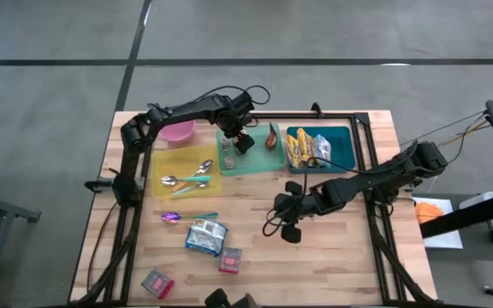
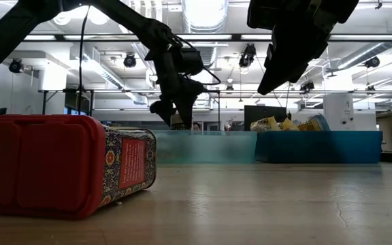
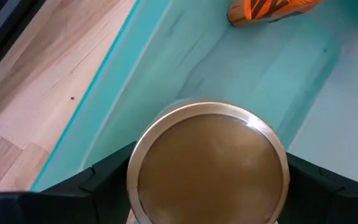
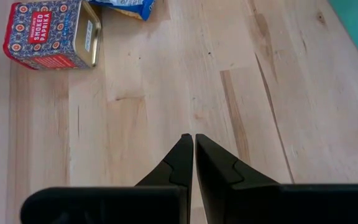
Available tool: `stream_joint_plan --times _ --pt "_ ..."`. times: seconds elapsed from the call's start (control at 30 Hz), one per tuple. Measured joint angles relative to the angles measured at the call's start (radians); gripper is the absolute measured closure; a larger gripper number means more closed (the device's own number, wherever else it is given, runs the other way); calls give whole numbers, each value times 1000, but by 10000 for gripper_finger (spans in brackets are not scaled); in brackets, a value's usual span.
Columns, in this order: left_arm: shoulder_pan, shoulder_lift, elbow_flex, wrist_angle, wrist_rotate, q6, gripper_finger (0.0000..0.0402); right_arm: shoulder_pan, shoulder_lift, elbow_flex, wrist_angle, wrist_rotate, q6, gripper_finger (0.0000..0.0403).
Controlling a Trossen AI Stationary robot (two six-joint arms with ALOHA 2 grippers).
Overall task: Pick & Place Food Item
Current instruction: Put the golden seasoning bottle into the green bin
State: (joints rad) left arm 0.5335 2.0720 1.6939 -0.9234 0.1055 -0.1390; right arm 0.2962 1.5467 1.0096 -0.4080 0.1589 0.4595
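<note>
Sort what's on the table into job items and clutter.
Job: jar between the left gripper's fingers, teal tray under it.
Clutter: spoons in yellow tray, pink bowl, paprika tin, snack bags; right gripper shut, idle.

Tin [image 4: 50, 34], lying on the table [image 4: 229, 93]: red label on its patterned side reads "SMOKED PAPRIKA".

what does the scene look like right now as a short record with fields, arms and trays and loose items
left end effector: over the light green tray, fingers either side of a gold-lidded jar
right end effector: shut, empty, above bare table
teal tray: snack packets
yellow tray: spoons
loose on table: paprika tin, blue packet
</note>
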Motion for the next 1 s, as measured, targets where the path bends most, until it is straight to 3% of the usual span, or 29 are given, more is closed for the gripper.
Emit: stream_joint_plan --times 1.0 --pt "-2 -26 8 -15 -9 -16 91 0 0 0 -3 -1 -8 386"
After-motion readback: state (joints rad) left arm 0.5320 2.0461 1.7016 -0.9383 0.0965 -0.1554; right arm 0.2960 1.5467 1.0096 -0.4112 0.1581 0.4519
